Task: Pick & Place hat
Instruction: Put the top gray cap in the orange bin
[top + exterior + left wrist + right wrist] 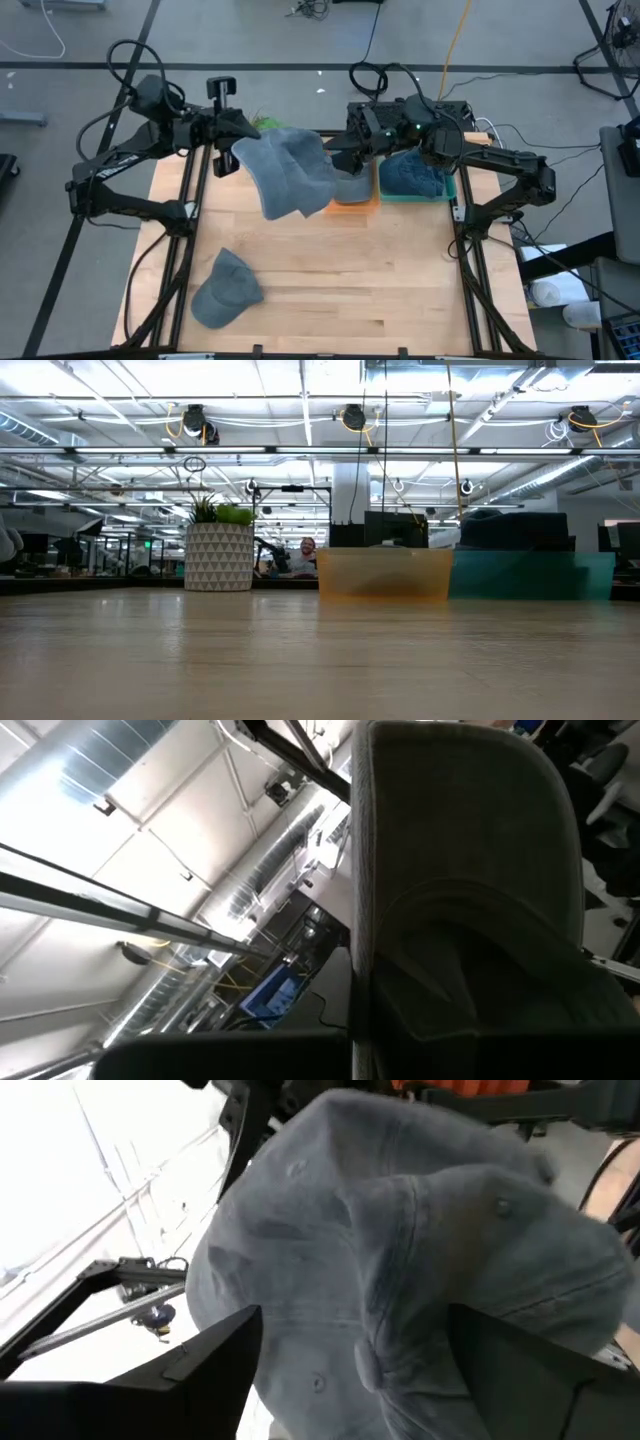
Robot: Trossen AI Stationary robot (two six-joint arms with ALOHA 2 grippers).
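A grey hat (287, 172) hangs in the air over the table's far middle, with my left gripper (237, 152) shut on its left end. In the right wrist view the hat's crown (400, 1270) fills the picture. My right gripper (335, 157) stands open at the hat's right side, one finger (205, 1355) on either side of the crown. A second grey cap (226, 289) lies flat on the table near the front left. Neither gripper nor the held hat shows in the low view. My left gripper holds the hat by the edge nearest the left arm (400, 1015), pinched between its two fingers, coming about level from the table's left. The hat is lifted clear of the table and reaches from the fingers toward the right arm. Of my right gripper, I cannot tell whether its fingers touch the crown.
An orange bin (357, 192) holding something grey and a teal bin (416, 180) holding a blue hat stand at the far right, close under my right arm. A patterned plant pot (218, 556) stands at the far edge. A person (301, 558) sits in the room behind.
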